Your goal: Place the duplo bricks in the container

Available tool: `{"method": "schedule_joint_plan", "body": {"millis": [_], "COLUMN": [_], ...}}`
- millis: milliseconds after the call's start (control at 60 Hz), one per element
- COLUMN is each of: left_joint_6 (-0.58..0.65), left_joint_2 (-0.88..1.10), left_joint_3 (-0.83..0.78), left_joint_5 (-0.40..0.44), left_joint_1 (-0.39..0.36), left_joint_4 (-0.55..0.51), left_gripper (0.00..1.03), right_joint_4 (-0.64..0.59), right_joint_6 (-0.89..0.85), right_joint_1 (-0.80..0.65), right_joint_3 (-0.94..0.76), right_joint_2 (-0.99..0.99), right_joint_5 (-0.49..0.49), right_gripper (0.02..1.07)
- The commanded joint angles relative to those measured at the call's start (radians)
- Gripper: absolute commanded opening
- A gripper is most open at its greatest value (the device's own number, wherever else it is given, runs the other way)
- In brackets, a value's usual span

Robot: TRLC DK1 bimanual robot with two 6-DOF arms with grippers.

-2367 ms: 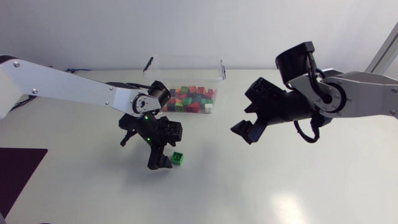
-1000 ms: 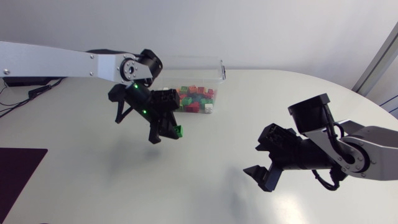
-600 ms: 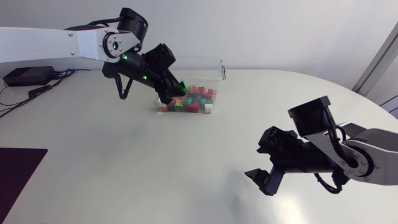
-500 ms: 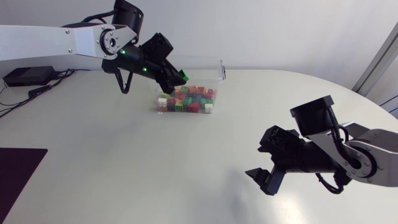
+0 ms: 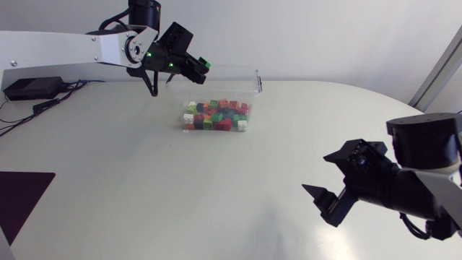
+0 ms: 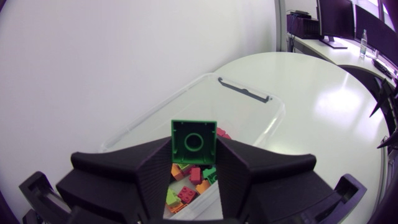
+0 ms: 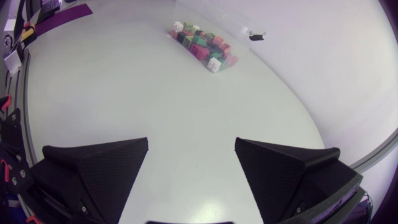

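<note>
Green square duplo brick (image 6: 193, 142) is sitting clenched in our left gripper (image 5: 190, 66), which we are holding above the far left rim of the clear plastic container (image 5: 256, 81) for a drop onto the coloured bricks (image 5: 216, 115) inside, while our released right gripper (image 7: 191, 146) is idling near right.

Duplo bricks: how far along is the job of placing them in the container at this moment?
Done: many bricks already lie in the clear container. In hand: the left gripper is shut on a green brick, held above the container. Left: letting that brick drop in. I see no loose brick on the table. The right gripper is open and empty.
</note>
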Motion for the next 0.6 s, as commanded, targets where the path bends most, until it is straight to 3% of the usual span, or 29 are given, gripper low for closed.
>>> {"method": "schedule_joint_plan", "body": {"millis": [0, 583], "left_joint_6": [-0.047, -0.127], "left_joint_2": [0.04, 0.158], "left_joint_3": [0.052, 0.149], "left_joint_5": [-0.022, -0.136], "left_joint_1": [0.01, 0.002], "left_joint_4": [0.026, 0.097], "left_gripper": [0.11, 0.16], "right_joint_4": [-0.025, -0.045], "right_joint_6": [0.026, 0.026], "right_joint_1": [-0.014, -0.232], "right_joint_3": [-0.028, -0.074], "right_joint_2": [-0.061, -0.424], "right_joint_5": [0.02, 0.064], "right_gripper": [1.03, 1.02]}}
